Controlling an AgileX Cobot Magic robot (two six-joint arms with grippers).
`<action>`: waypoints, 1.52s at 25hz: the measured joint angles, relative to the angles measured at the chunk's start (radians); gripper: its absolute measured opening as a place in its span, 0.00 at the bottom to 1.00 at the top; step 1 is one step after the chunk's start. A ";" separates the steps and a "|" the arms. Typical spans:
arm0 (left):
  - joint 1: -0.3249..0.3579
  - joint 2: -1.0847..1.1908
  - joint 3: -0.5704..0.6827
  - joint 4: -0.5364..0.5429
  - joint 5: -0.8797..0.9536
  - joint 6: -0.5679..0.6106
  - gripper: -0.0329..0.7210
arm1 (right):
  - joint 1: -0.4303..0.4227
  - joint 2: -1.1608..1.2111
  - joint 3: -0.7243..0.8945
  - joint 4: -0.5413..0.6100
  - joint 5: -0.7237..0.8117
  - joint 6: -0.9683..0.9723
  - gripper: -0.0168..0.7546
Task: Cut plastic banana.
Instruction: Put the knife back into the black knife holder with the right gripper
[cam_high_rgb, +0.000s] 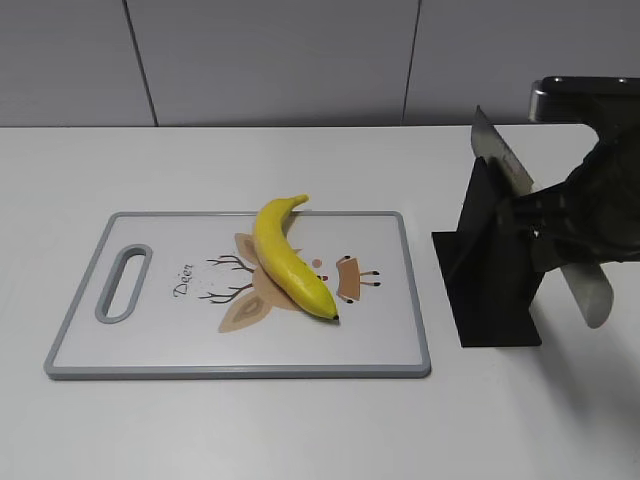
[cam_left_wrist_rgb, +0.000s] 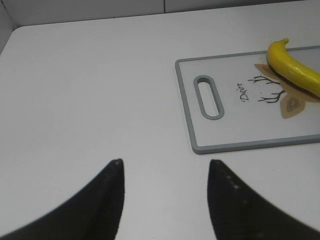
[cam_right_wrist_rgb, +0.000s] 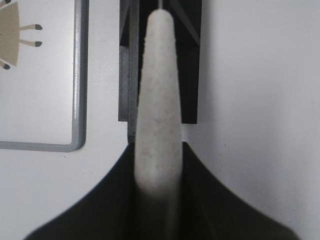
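Right fingers (cam_right_wrist_rgb: 160, 165) clamp knife (cam_right_wrist_rgb: 159, 100); board (cam_high_rgb: 120, 355) reads "Deer".

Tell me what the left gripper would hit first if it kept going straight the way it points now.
Probably nothing: the left gripper points across bare table, its fingers open. The cutting board and plastic banana lie off to the right of that line, though depth is hard to judge.

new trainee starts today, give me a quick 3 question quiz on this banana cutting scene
1. True or false: the plastic banana lies on the cutting board.
2. Which gripper holds the knife: A) left gripper B) right gripper?
3. Fill in: the black knife stand sits to the ___ of the board in the exterior view.

Key: 1 true; 2 B; 3 right.
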 joint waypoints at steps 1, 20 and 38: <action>0.000 0.000 0.000 0.000 0.000 0.000 0.73 | 0.000 0.003 0.000 0.001 0.000 0.000 0.25; 0.000 0.000 0.000 0.000 0.000 0.000 0.73 | 0.000 0.014 0.000 0.070 -0.002 -0.027 0.25; 0.000 0.000 0.000 -0.001 0.000 0.000 0.73 | 0.000 -0.006 -0.080 0.113 0.041 -0.116 0.80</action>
